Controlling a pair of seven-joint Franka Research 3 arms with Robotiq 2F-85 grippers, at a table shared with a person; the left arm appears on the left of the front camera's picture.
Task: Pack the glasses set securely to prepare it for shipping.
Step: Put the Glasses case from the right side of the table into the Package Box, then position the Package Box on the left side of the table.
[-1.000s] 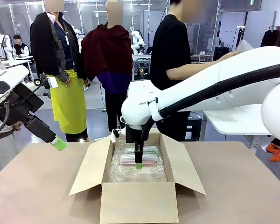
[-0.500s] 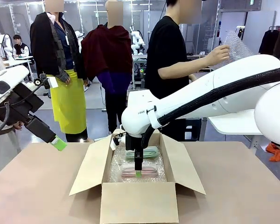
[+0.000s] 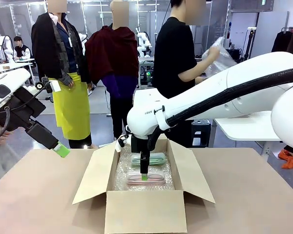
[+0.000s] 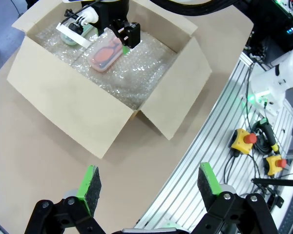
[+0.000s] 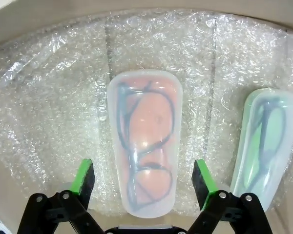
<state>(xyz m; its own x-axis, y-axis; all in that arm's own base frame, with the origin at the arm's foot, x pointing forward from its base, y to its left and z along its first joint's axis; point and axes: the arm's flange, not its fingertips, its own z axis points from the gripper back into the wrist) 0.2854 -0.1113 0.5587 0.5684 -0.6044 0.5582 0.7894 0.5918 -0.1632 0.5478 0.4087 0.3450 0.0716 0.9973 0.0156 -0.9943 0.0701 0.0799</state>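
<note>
An open cardboard box point(image 3: 145, 210) lined with bubble wrap point(image 5: 53, 97) stands mid-table. Both cases of the glasses set lie flat on that lining, apart from each other: the pink case point(image 5: 144, 141) with dark-rimmed glasses, and beside it the mint-green case point(image 5: 266, 141). From the front, the pink case point(image 3: 154, 180) lies nearer and the mint-green case point(image 3: 156, 159) farther back. My right gripper point(image 5: 142, 179) hangs open just over the pink case, one finger on either side and neither touching it; it reaches down into the box point(image 3: 144, 174). My left gripper point(image 4: 149, 185) is open and empty, held high left of the box point(image 3: 58, 147).
A person across the table holds a loose bubble wrap sheet point(image 3: 219, 52) at chest height. The box flaps point(image 3: 90, 178) splay outward. Beyond the table's metal-railed edge point(image 4: 210, 146) lie yellow emergency-stop buttons point(image 4: 244, 140) and cables. A white table point(image 3: 244, 127) stands behind on the right.
My right gripper has opened and let go of the pink case, which now rests on the lining. The person has drawn the bubble wrap sheet in toward the chest.
</note>
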